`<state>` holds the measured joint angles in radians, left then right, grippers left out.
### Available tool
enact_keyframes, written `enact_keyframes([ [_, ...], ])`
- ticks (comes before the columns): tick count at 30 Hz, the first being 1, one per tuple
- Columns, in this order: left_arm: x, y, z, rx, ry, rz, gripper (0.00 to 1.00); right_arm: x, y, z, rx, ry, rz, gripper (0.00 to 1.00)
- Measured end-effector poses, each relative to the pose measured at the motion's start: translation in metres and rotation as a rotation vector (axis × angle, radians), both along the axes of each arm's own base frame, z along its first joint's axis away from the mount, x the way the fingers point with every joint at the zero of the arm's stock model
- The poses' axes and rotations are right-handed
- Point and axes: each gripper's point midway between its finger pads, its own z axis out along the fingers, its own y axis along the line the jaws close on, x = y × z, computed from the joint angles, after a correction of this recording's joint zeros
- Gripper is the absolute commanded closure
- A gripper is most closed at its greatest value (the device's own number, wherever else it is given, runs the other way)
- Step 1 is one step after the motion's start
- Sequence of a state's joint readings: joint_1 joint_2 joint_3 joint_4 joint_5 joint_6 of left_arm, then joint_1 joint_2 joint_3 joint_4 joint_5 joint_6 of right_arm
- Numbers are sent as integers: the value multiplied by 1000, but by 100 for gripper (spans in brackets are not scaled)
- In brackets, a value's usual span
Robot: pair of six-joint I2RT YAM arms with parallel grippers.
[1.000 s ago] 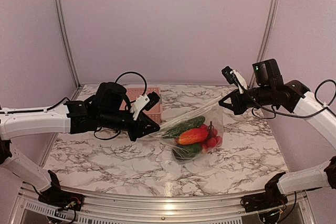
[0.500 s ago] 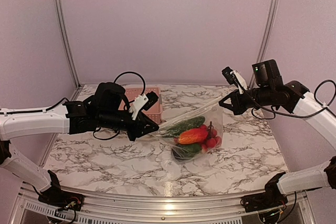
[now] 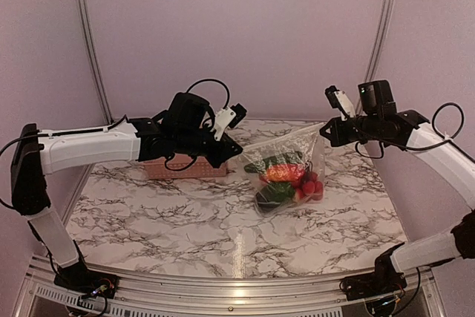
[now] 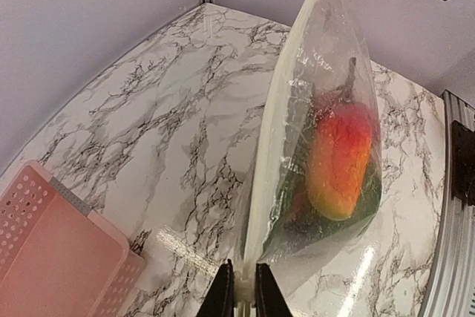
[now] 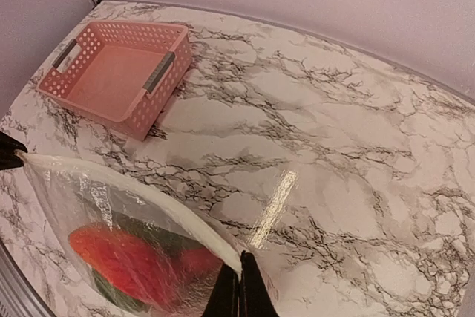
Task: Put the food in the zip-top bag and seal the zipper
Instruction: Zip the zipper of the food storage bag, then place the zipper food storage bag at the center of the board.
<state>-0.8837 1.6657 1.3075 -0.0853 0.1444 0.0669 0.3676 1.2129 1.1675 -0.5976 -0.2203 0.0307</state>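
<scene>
The clear zip-top bag (image 3: pixel 286 172) hangs stretched between both grippers above the marble table, its bottom near the tabletop. Inside are the food pieces: an orange piece (image 3: pixel 283 173), green ones (image 3: pixel 276 192) and red ones (image 3: pixel 310 185). My left gripper (image 3: pixel 239 151) is shut on the left end of the zipper (image 4: pixel 276 124), seen in the left wrist view (image 4: pixel 243 292). My right gripper (image 3: pixel 324 130) is shut on the zipper's right end, seen in the right wrist view (image 5: pixel 239 287). The zipper (image 5: pixel 141 198) runs taut as a white strip between them.
The empty pink lattice basket (image 3: pixel 182 166) sits at the back left of the table, partly behind my left arm; it also shows in the right wrist view (image 5: pixel 119 72) and the left wrist view (image 4: pixel 56 254). Lilac walls close in the back and sides.
My left arm has swung toward the back right, moving its zipper end. The bag now hangs farther back and more upright, shifted right. My right gripper moved slightly toward the back.
</scene>
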Motion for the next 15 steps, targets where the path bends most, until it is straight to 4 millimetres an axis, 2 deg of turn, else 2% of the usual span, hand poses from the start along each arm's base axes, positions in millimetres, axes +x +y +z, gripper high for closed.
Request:
enact_keyframes([
  [3, 34, -11, 13, -8, -42, 37, 94, 25, -8, 6, -9, -37, -60, 100],
  [5, 48, -15, 22, -15, -67, 47, 93, 30, -9, 10, -9, -58, -71, 100],
  [7, 58, -17, 31, -23, -92, 51, 93, 33, -9, 12, -8, -72, -80, 100],
  [9, 59, -18, 33, -27, -95, 43, 90, 31, -10, 13, 4, -87, -86, 98],
  [11, 54, -20, 29, -29, -79, 22, 83, 21, -13, 8, 22, -90, -89, 83],
  [13, 43, -19, 12, -24, -32, -4, 64, 3, -16, -3, 45, -79, -81, 67],
  [15, 28, -12, -16, 8, 39, -13, 46, -17, -15, -13, 74, -57, -52, 54],
])
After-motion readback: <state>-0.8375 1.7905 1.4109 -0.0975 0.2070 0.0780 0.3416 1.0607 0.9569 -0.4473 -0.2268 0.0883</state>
